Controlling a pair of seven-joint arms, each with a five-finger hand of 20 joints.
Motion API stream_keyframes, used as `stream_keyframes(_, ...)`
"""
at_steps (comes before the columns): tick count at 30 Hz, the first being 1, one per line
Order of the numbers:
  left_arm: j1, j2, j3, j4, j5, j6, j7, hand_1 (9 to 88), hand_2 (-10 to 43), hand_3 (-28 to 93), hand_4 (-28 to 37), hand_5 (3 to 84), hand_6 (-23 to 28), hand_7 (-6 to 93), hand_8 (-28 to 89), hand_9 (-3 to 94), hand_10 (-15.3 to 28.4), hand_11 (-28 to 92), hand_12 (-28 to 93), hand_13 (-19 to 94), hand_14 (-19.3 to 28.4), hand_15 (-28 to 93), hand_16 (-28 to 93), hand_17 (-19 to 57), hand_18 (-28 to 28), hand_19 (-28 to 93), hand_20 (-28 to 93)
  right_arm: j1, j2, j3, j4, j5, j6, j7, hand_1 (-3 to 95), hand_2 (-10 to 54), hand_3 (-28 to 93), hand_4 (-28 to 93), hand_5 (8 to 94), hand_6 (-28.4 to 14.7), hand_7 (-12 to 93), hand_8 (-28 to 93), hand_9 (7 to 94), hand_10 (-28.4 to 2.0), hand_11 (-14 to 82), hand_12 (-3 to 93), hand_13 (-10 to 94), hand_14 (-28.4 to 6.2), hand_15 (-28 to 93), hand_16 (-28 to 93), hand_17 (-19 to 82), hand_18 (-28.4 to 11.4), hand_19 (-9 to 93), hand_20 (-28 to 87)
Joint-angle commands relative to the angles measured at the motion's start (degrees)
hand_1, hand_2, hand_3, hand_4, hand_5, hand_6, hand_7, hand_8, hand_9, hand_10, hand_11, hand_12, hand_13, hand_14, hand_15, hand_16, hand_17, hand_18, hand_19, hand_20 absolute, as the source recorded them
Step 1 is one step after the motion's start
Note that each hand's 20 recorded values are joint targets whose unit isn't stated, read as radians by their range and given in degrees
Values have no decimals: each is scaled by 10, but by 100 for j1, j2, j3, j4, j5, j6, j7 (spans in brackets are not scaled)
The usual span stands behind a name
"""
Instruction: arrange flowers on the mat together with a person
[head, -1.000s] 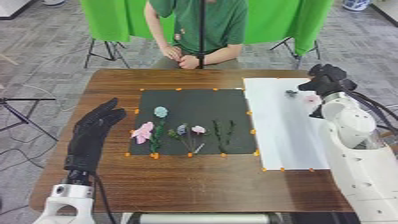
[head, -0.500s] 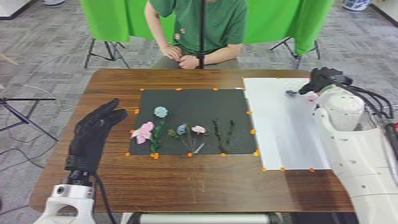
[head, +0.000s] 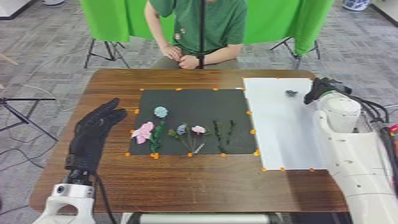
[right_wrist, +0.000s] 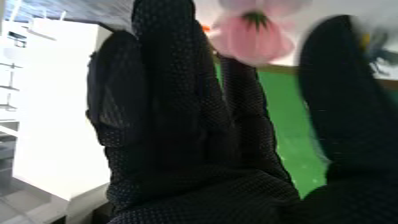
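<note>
Near the far right corner of the wooden table (head: 204, 192), the right hand (head: 327, 89), at the outer edge of the white mat (head: 282, 130). In the right wrist view, straight fingers with the thumb well apart, a wide gap between. In that gap, toward the fingertips, a pink flower (right_wrist: 252, 40), not pinched between fingers and thumb; hard to tell whether touching the glove. On the white mat's far part, a small dark grey item (head: 291, 93), too small to identify.

To the left of the black mat (head: 187, 102), the left hand (head: 95, 122), with straight fingers pointing toward the far side. On the black mat, from left to right: a larger pink flower (head: 142, 132), a pale blue flower (head: 161, 112) on a leafy stem, a small blue flower (head: 181, 129), a small pink flower (head: 198, 129), then upright green sprigs (head: 230, 132) near the right side.
</note>
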Motion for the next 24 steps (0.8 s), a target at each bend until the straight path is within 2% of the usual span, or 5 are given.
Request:
stream_keyframes(1,17,-56,-27,21,-6,-36,-99,290,-95,616,-175,425,35,127,-55,434,128,185,162,333,165,125,53,39,119,53,162,-421,-123,135,91,6,782,-36,458,-95,672,-237,630,8,146,-98,764,-153,137,153,867,-57,404,240,676,-70,738,323)
stream_keyframes(4,27,-58,-27,11,-8,-29,-103,290,-95,617,-174,425,35,126,-55,435,127,185,162,332,165,124,54,38,119,53,162,-558,-157,157,123,88,1214,-86,514,-95,646,-250,686,19,163,-71,802,-138,139,164,900,-46,393,257,698,-66,759,317)
stream_keyframes(7,33,-63,-39,4,1,-49,-128,290,-95,617,-174,425,35,127,-55,434,127,185,162,332,165,124,54,38,119,53,162,-667,-136,149,109,134,1608,-157,627,-95,475,-192,757,23,164,11,864,-105,75,245,933,-28,408,268,715,-67,813,282)
stream_keyframes(13,49,-89,-51,-7,18,-80,-147,290,-95,618,-175,426,34,128,-55,434,127,185,162,330,165,126,55,33,124,55,161,-746,74,44,-174,592,2198,-48,655,-95,504,-219,832,27,181,57,934,-84,88,298,937,-14,517,218,736,-71,898,242)
stream_keyframes(24,72,-73,-71,-13,8,-109,-186,291,-95,618,-174,427,35,127,-56,433,128,185,162,329,165,126,55,32,125,56,160,-846,750,-953,-2147,2018,2400,24,653,-95,525,-209,848,22,184,71,937,-84,133,289,937,-9,564,205,743,-75,931,262)
